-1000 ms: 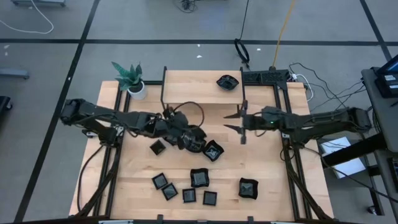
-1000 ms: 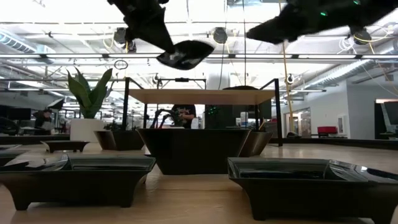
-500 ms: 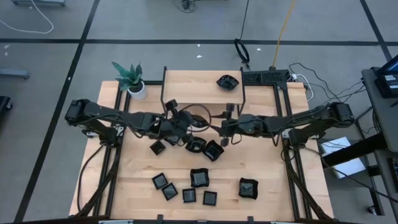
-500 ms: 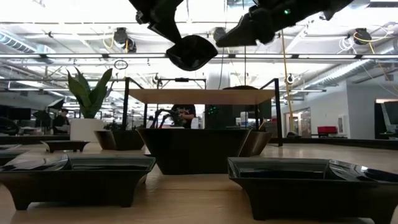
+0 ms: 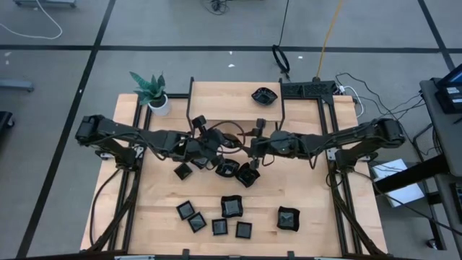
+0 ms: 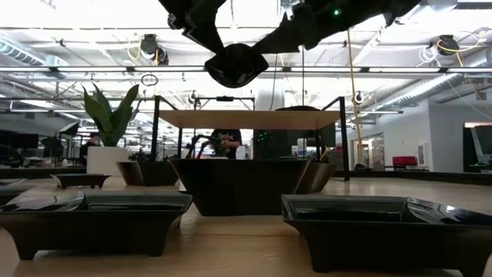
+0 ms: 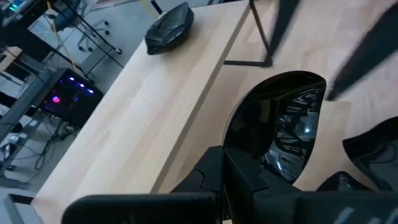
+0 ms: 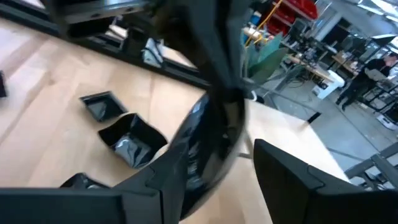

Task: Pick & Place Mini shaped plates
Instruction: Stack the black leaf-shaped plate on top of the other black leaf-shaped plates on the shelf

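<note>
Looks like a mid-air handoff. The left claw (image 5: 222, 153) is clamped on the rim of a rounded plate (image 6: 236, 65) and holds it well above the surface (image 5: 303, 191), which shows best in the low view where the plate hangs up high with clear air under it. The right claw (image 5: 253, 149) sits right against that same plate; in its wrist view its fingers (image 8: 287, 180) straddle the plate's edge, parted and not yet pinching, so it isn't carrying anything as far as the frames show. Holding it by the rim probably leaves the opposite edge free for the other arm to take. The remaining plates sit on the surface: a square plate (image 5: 182, 171) just under the left arm, another plate (image 5: 247, 175) below the meeting point, a cluster (image 5: 215, 215) of small ones near the front edge with one more (image 5: 288, 219) off to its right, and a dish (image 5: 264, 94) alone at the back. A plant (image 5: 151, 91) stands at the back left corner, out of the way.
</note>
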